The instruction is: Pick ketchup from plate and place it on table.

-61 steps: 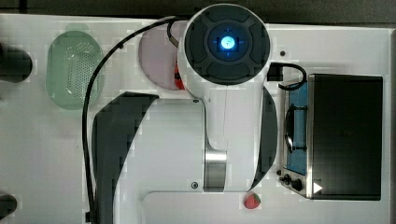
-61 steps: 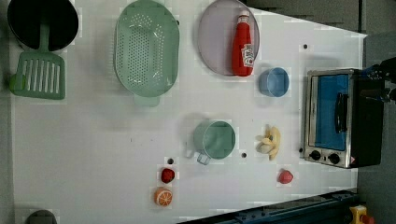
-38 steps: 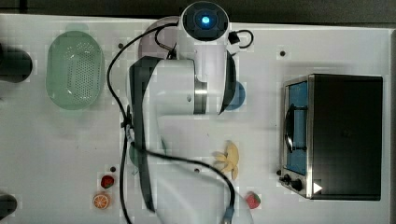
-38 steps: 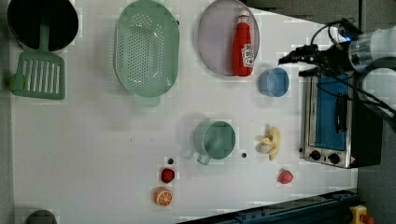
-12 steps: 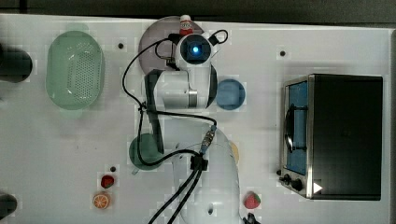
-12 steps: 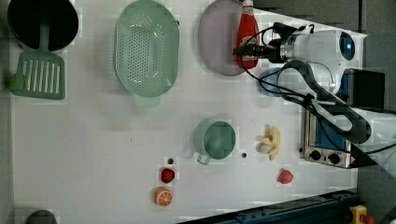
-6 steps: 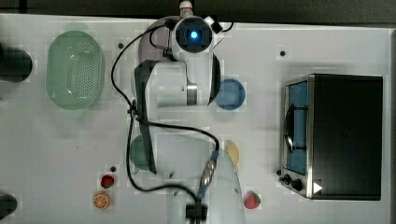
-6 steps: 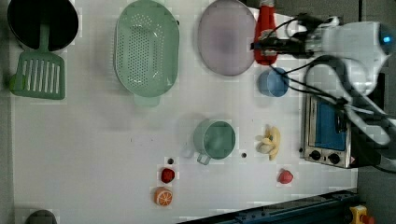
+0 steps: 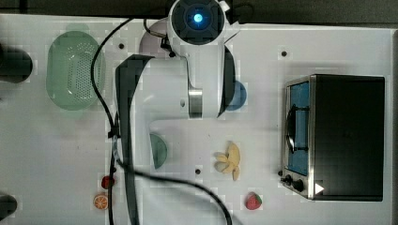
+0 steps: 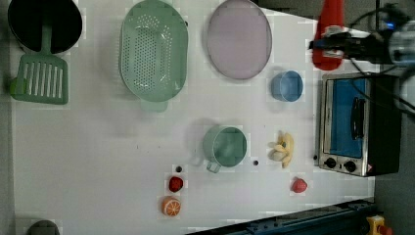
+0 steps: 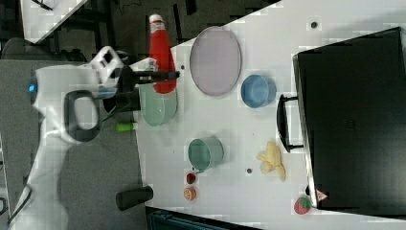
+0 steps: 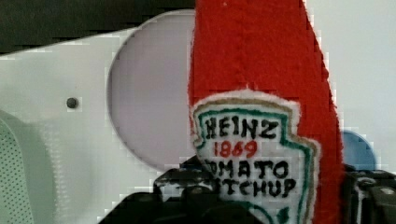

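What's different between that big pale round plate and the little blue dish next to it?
The plate is much wider than the blue dish. The plate is flat and pale mauve-grey, while the blue dish is deeper, with raised walls like a small bowl. Both are round, hold nothing and sit on the white table, close together but apart. The ketchup is off the plate, held up in the gripper.

The ketchup bears a white stitched label edged in green and tan, reading "HEINZ" in black, "1869" in red beneath it, then "TOMATO" and "KETCHUP" in black. The toaster oven carries a small triangular mark at one front corner, too small to read.
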### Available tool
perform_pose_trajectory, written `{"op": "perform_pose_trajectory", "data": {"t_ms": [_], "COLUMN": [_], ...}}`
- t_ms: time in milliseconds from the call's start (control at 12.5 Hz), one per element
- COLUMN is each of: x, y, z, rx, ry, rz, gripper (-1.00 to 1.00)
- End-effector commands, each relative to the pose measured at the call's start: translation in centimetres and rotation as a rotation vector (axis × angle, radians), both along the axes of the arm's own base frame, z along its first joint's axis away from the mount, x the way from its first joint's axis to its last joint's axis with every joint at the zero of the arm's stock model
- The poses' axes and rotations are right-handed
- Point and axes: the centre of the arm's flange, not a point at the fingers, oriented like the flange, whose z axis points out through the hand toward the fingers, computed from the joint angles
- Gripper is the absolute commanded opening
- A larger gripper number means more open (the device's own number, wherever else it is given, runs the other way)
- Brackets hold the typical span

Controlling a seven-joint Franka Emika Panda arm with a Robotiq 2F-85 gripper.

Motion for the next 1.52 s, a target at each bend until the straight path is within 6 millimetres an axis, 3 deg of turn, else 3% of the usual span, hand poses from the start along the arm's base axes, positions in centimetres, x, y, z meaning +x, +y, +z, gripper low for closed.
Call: {"op": "perform_pose_trajectory", "data": {"t_ms": [80, 400, 720, 1120, 1280, 1360, 1520], "x": [-3.1, -9.6, -13.8, -15.4, -15.5, -15.4, -14.5], "y": [-2.8, -5.2, -6.1, -5.6, -5.6, -5.4, -5.2], "z": [0.4, -1.9, -7.7, -16.8, -19.4, -19.8, -18.3], "rx": [-0.006, -0.023, -0.022, -0.013, -0.011, -0.01, -0.009], "ry": [0.083, 0.161, 0.198, 0.131, 0.143, 0.14, 0.098], "rz": [-0.149, -0.195, -0.217, -0.212, -0.212, -0.209, -0.203], "gripper": [0.27, 0.27, 0.27, 0.32, 0.74, 0.96, 1.0]}}
